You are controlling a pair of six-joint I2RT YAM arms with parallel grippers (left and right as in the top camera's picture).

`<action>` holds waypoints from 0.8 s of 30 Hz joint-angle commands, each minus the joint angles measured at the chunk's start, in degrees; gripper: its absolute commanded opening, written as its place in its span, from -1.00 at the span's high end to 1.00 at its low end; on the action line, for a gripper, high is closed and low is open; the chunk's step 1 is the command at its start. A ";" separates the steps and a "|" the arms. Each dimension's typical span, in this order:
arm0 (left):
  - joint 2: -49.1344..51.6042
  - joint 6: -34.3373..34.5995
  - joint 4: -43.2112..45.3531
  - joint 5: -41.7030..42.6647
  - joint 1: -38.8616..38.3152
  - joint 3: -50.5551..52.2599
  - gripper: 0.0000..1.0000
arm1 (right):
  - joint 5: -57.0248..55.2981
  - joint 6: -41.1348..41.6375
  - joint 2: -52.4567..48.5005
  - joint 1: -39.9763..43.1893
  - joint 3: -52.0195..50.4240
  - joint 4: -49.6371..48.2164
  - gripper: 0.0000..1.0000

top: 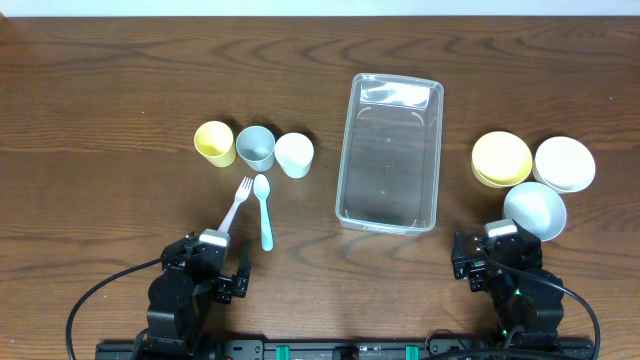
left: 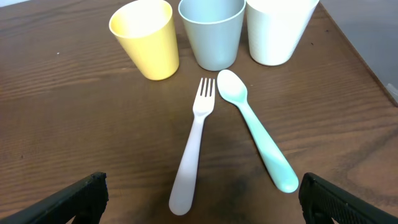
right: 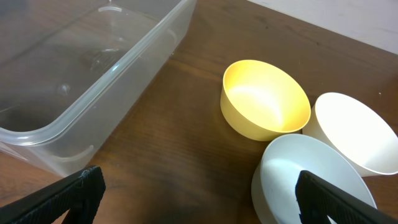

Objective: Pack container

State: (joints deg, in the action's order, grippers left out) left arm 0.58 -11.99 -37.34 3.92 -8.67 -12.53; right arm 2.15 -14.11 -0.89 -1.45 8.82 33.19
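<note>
Clear container (top: 390,150), apparently empty, upright

This reads as a robot test bench in a lab-like room, not a lived-in kitchen. The left arm (top: 185,295) and right arm (top: 520,290) stand at the near edge of a dark wood-grain table (top: 100,80). Black cables (top: 90,298) loop from them toward a mounting rail (top: 320,350). Plastic tableware is laid out tidily: cups (top: 255,146) in a row at left, bowls (top: 502,158) clustered at right, a clear container (top: 390,150) between. A plain pale surface (right: 348,18) shows beyond the table's far edge.
</note>
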 commanded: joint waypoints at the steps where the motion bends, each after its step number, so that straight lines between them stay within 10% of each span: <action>1: -0.31 0.28 0.13 0.17 0.35 0.26 -0.96 | 11.23 3.37 0.07 0.42 -0.22 -3.85 -0.99; 24: -0.31 0.28 0.13 0.17 0.35 0.26 -0.96 | 13.11 3.34 0.07 0.42 -0.22 -3.61 -0.99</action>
State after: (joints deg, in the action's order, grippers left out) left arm 0.58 -11.99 -37.34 3.92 -8.67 -12.53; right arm 14.61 -11.84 -0.99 -1.34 8.62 29.61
